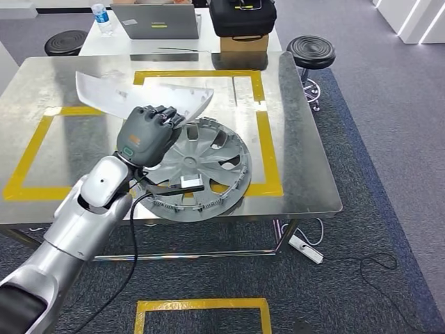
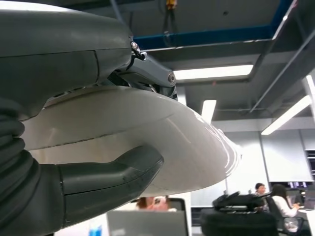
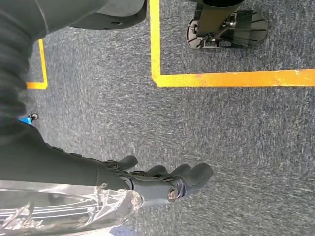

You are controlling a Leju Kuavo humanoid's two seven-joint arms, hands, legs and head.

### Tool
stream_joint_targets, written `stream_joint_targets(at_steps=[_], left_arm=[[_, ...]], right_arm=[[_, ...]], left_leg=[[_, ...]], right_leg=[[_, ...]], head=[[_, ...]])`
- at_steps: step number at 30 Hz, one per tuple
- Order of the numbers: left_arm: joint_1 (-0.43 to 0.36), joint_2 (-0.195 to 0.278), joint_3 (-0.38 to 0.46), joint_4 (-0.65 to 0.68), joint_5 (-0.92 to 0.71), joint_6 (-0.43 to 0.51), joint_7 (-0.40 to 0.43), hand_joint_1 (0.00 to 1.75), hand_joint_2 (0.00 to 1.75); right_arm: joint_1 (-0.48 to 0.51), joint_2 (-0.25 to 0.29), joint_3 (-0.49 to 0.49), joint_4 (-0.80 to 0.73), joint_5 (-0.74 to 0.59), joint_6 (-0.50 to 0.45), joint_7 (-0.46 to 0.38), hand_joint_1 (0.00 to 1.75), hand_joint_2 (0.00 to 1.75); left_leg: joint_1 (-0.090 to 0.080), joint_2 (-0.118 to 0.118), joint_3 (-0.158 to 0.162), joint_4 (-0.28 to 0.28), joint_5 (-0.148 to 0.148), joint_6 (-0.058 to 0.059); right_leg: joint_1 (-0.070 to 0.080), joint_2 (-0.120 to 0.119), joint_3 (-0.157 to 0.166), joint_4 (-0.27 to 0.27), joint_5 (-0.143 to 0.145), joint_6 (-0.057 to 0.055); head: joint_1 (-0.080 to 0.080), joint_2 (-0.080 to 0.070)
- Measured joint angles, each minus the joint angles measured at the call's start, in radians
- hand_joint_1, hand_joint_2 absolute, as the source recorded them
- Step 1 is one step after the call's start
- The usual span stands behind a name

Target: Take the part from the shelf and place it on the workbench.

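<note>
Already over the bench (image 1: 309, 174), the left hand (image 1: 147, 134) held the white panel (image 1: 105, 94) above the shiny metal top, its fingers (image 1: 163, 115) curled over the panel's near edge. In the left wrist view the thumb (image 2: 111, 179) lay on one face of the panel (image 2: 148, 132) and the darker fingers on the other, so the hold was a clamp across the panel's thickness, not around its length.

The panel's long axis ran crosswise to the arm, from the far left of the bench toward the middle. The hand gripped it nearer its right, broader end, so most of its length stuck out to the left of the fingers. It looked tilted, the left end higher and farther away.

Directly below and just right of the hand lay a grey wheel cover (image 1: 210, 170), overlapping the yellow tape border (image 1: 268, 146). Setting the panel straight down would probably have landed its gripped end on that cover; the bare metal inside the tape lay to the left, under the panel's long free end.

The right hand (image 3: 159, 179) hung over the carpet, fingers loosely extended and holding nothing. The left hand was the only one placed for the put-down.
</note>
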Motion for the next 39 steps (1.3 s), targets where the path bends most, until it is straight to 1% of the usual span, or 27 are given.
stream_joint_targets(at_steps=[4, 10, 14, 19, 24, 27, 30, 33, 39], left_arm=[[-0.091, -0.028, -0.044, 0.058, 0.0, -0.026, 0.0, 1.75, 1.75], [-0.205, -0.083, -0.097, 0.156, 0.0, -0.057, -0.003, 1.75, 1.75], [-0.291, -0.113, -0.127, 0.253, 0.0, -0.079, 0.002, 1.75, 1.75], [-0.391, -0.126, -0.145, 0.391, 0.0, -0.084, 0.015, 1.75, 1.75], [-0.432, -0.131, -0.156, 0.467, 0.0, -0.082, 0.024, 1.75, 1.75], [-0.454, -0.128, -0.162, 0.507, 0.0, -0.086, 0.047, 1.75, 1.75], [-0.483, -0.113, -0.162, 0.553, 0.0, -0.1, 0.073, 1.75, 1.75], [-0.511, -0.085, -0.157, 0.598, 0.0, -0.118, 0.097, 1.75, 1.75], [-0.551, -0.011, -0.138, 0.663, 0.0, -0.15, 0.134, 1.75, 1.75]], right_arm=[[-0.002, 0.0, 0.012, 0.0, 0.014, 0.004, 0.005, 0.0, 1.75], [-0.01, 0.0, 0.029, 0.0, 0.026, 0.007, 0.008, 0.0, 1.75], [-0.015, 0.0, 0.04, 0.0, 0.036, 0.012, 0.014, 0.0, 1.75], [-0.017, 0.0, 0.051, 0.001, 0.047, 0.014, 0.02, 0.0, 1.75], [-0.018, 0.0, 0.055, 0.001, 0.049, 0.015, 0.021, 0.0, 1.75], [-0.018, 0.0, 0.058, 0.001, 0.052, 0.017, 0.022, 0.0, 1.75], [-0.02, 0.0, 0.062, 0.002, 0.057, 0.02, 0.025, 0.0, 1.75], [-0.022, 0.001, 0.068, 0.003, 0.065, 0.023, 0.029, 0.0, 1.75], [-0.024, 0.002, 0.076, 0.003, 0.073, 0.027, 0.032, 0.0, 1.75]], left_leg=[[0.0, 0.0, 0.0, 0.0, 0.0, 0.0], [0.0, 0.0, 0.0, 0.0, 0.0, 0.0], [0.0, 0.0, 0.0, 0.0, 0.001, 0.0], [0.0, 0.0, 0.0, 0.0, 0.001, 0.0], [0.0, 0.0, 0.0, 0.0, 0.001, 0.0], [0.0, 0.0, 0.0, 0.0, 0.001, 0.0], [0.0, 0.0, 0.0, 0.0, 0.001, -0.001], [0.0, 0.0, 0.0, 0.0, 0.002, -0.001], [0.0, 0.0, 0.0, -0.001, 0.003, -0.003]], right_leg=[[0.0, 0.0, 0.0, 0.0, 0.001, 0.0], [0.0, 0.0, 0.0, 0.0, 0.001, 0.001], [0.0, 0.0, 0.0, 0.0, 0.001, 0.0], [0.0, 0.001, 0.0, 0.001, 0.001, 0.0], [0.0, 0.0, 0.0, 0.002, 0.001, 0.0], [0.0, 0.0, 0.0, 0.002, 0.001, 0.0], [0.0, 0.001, 0.0, 0.002, 0.001, 0.0], [0.0, 0.001, -0.001, 0.003, 0.001, 0.0], [0.0, 0.0, -0.001, 0.005, 0.001, 0.0]], head=[[0.0, 0.0], [0.0, 0.0], [0.0, 0.0], [0.0, 0.0], [0.0, 0.0], [0.0, 0.0], [0.0, 0.0], [0.0, 0.0], [0.0, 0.0]])
